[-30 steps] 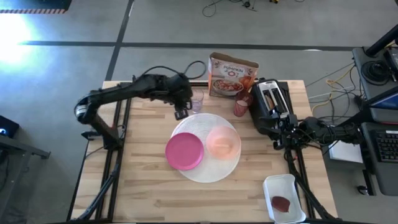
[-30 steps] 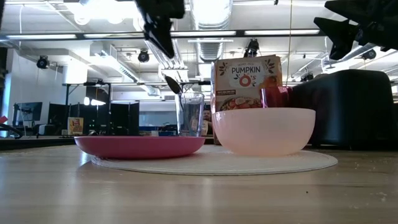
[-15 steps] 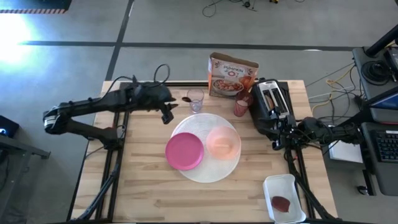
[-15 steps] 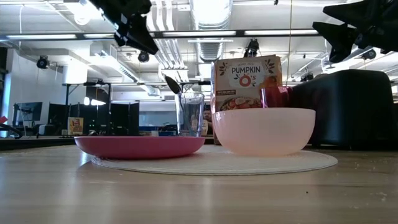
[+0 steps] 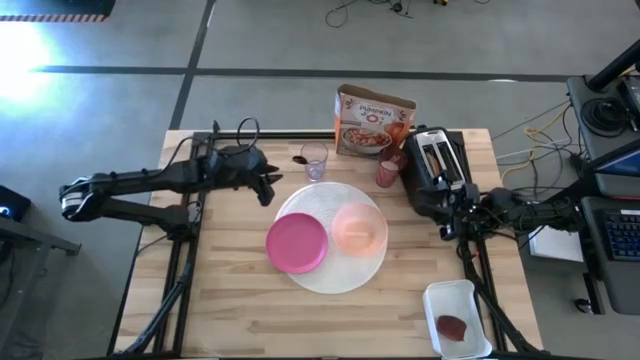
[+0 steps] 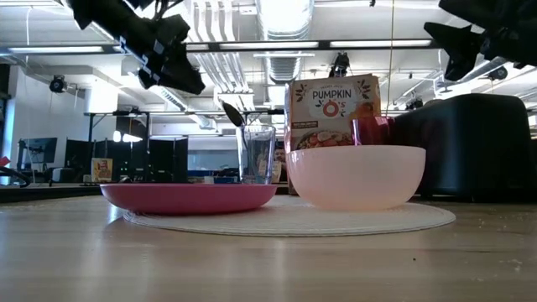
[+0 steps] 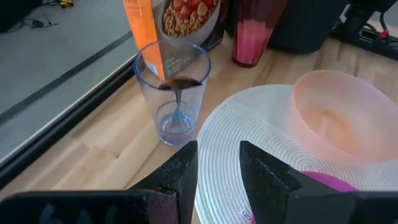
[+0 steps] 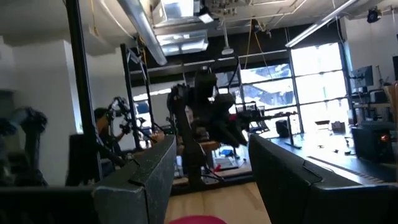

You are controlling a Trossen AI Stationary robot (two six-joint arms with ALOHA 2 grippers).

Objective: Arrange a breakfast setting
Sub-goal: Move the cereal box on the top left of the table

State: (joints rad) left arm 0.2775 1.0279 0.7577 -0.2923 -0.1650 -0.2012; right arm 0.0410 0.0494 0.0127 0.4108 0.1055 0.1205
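High view: left gripper (image 5: 268, 187) jaws apart and empty, right gripper (image 5: 444, 226) jaws apart; just beyond the left's tips, one small clear glass (image 5: 314, 160) holding one teal-handled spoon (image 5: 301, 159). One large white round mat (image 5: 331, 238) beside them carries one magenta plate (image 5: 297, 243) and one peach bowl (image 5: 358, 229). Left wrist view: ahead of the jaws, one orange cereal box (image 7: 166, 25), one translucent pink cup (image 7: 255, 31).

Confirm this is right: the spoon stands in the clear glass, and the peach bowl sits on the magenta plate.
Not quite. The spoon does stand in the clear glass, but the peach bowl sits beside the magenta plate, both on the white mat. The high view shows it.
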